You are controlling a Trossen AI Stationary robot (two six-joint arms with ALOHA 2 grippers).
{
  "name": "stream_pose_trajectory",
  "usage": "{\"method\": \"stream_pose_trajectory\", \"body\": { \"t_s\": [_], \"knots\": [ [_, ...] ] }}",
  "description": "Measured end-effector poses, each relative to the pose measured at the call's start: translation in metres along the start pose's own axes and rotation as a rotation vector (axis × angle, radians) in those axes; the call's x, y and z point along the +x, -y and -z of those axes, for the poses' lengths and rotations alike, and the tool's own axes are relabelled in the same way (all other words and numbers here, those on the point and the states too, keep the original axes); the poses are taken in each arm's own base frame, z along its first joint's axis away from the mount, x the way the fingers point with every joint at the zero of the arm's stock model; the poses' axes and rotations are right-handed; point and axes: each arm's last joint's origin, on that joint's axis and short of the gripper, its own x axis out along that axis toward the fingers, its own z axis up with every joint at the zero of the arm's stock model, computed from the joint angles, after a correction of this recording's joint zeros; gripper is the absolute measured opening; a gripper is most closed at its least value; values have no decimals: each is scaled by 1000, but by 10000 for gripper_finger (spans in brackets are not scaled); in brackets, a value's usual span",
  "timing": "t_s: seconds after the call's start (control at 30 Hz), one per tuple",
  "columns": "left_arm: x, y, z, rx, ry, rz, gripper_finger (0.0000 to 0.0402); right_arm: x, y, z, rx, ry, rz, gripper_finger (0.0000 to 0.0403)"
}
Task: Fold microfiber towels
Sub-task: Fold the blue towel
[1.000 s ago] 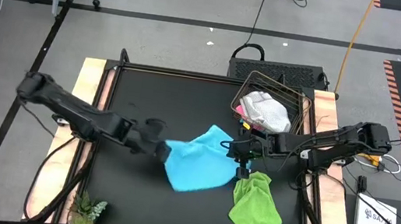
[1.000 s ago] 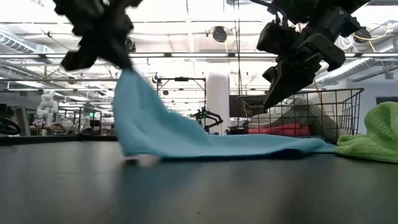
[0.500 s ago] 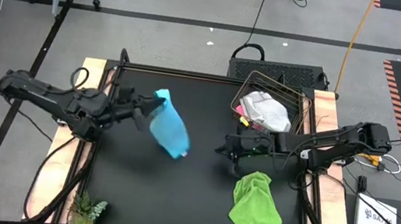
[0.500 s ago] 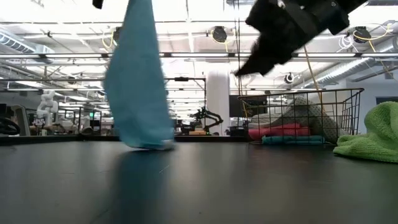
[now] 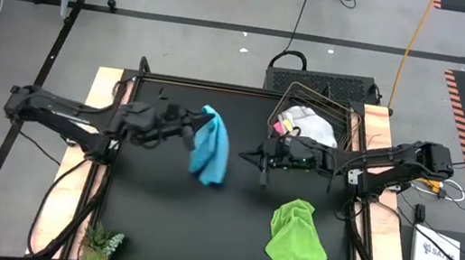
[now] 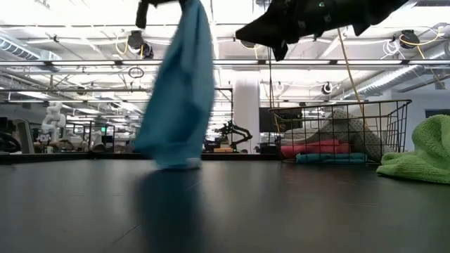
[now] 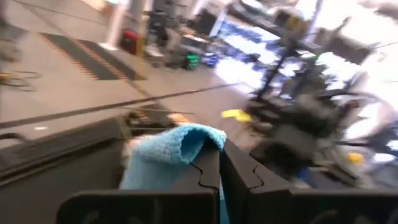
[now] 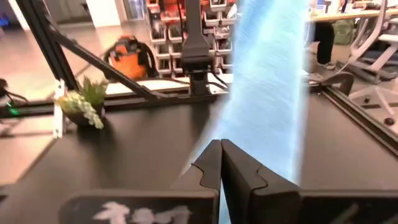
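Blue towel [image 5: 209, 152], partly lifted off the desk [image 5: 147, 218] a second ago, now dangles near centre from the left gripper [image 5: 193, 132], clamped on its top corner at about nine o'clock. Near centre the right gripper [image 5: 258, 157] has let go and hovers empty, fingers together, so the spread-out must be redone. Green towel [image 5: 296, 241] waits at five o'clock.

A black table [image 5: 147, 218] carries a wire basket [image 5: 351, 119], green towel [image 5: 297, 239] and plant [image 5: 100, 244].
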Motion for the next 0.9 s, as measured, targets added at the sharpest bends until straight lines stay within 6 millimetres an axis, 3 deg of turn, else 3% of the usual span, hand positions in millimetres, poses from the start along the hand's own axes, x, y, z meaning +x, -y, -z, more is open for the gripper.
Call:
{"method": "stream_pose_trajectory", "body": {
  "t_s": [0.23, 0.47, 0.63, 0.9],
  "knots": [
    [42, -28, 21, -16, -43, -125, 2, 1, 1, 5, 41, -49, 13, 2],
    [71, -38, 35, -69, -61, -15, 3, 18, 5, 31, 150, -150, 62, 22],
    [73, -38, 36, -83, -69, 8, 2, 33, 10, 55, 136, -220, 194, 46],
    [73, -39, 37, -74, -74, 4, 3, 34, 19, 48, 96, -123, 336, 105]
  ]
}}
